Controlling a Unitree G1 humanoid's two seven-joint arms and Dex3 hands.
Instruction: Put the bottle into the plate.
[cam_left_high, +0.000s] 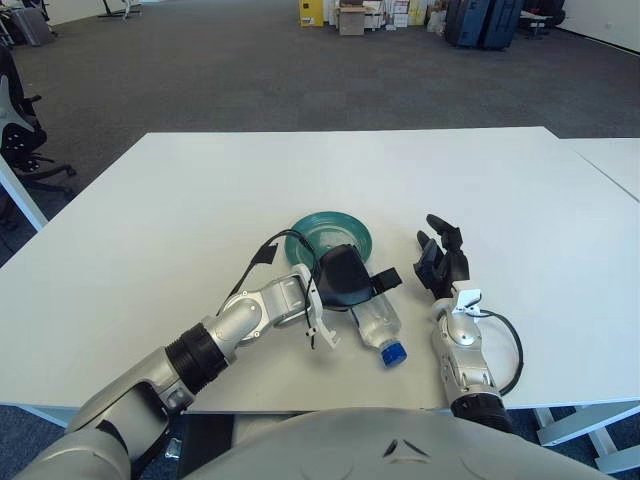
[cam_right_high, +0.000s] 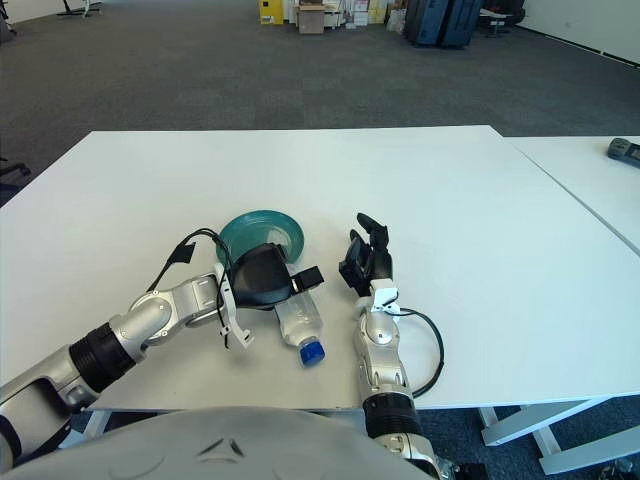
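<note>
A clear plastic bottle (cam_left_high: 376, 326) with a blue cap (cam_left_high: 394, 352) lies on its side on the white table, cap toward me. My left hand (cam_left_high: 347, 278) is curled over its far end, gripping it. The teal plate (cam_left_high: 318, 232) sits just behind the hand, partly hidden by it. The bottle lies outside the plate, at its near right edge. My right hand (cam_left_high: 440, 262) shows to the right of the bottle, fingers pointing up and holding nothing.
The white table (cam_left_high: 200, 200) stretches wide on all sides of the plate. A second table (cam_right_high: 600, 190) adjoins at the right, with a dark object (cam_right_high: 626, 150) on it. Office chairs and stacked boxes stand far off on the carpet.
</note>
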